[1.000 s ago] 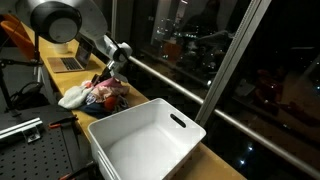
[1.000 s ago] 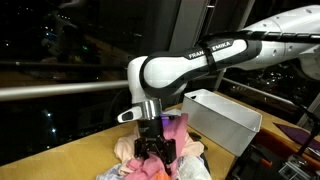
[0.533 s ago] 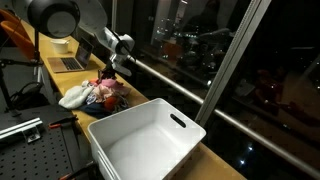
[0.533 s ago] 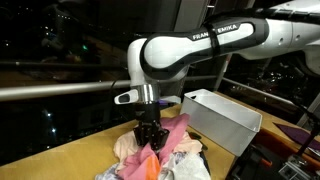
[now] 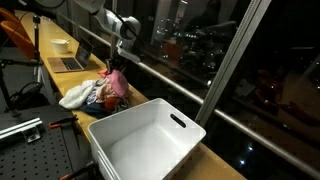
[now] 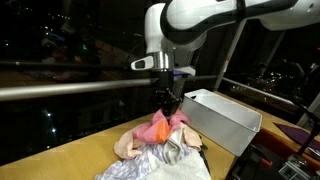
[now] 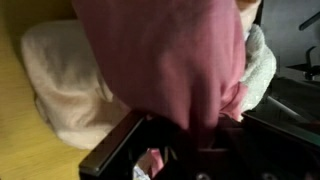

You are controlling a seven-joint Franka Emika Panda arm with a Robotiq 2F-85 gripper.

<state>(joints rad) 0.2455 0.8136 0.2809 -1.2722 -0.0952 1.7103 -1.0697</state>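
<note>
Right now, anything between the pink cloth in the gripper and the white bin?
Nothing visible. The gripper is shut on the pink cloth, which hangs over the clothes pile, its lower end apparently touching it. The space across to the white bin looks open.

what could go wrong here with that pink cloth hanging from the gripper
The gripper pinches only the top of the pink cloth, so the cloth may slip out. Its lower end touches the pile of clothes and might drag other pieces along. If it is moved low past the white bin, the hanging cloth could snag on the rim.
</note>
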